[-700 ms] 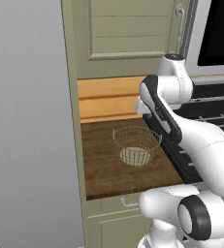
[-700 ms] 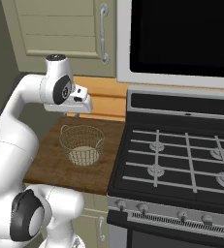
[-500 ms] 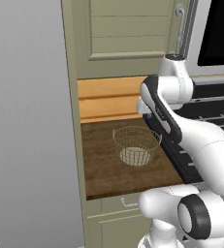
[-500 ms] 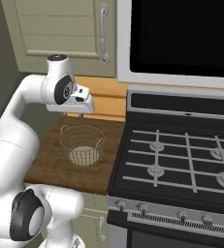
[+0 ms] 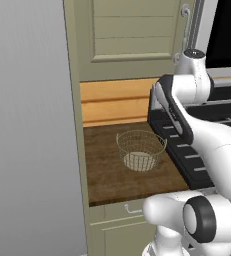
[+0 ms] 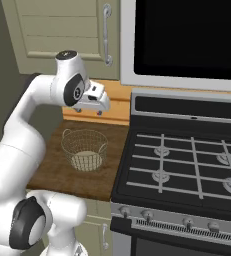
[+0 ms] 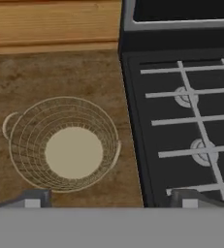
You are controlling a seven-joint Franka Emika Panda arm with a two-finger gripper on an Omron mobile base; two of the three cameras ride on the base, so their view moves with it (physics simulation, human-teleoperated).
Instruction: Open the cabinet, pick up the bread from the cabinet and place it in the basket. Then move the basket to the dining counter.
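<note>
Cream wire mesh forms the basket [image 5: 140,150], which stands upright and empty on the dark wood worktop [image 5: 107,170] just beside the black stove [image 6: 187,170]. From the hand camera the basket [image 7: 62,144] shows its round pale bottom, with the stove's burner grates [image 7: 191,121] to one side. Above the worktop, the olive-beige cabinet [image 6: 62,30] hangs with its door shut and its silver handle [image 6: 107,32] untouched; no bread can be seen. The gripper [image 6: 99,106] hangs in the air above the basket and below the cabinet, its fingers [image 7: 33,199] spread wide apart and holding nothing.
</note>
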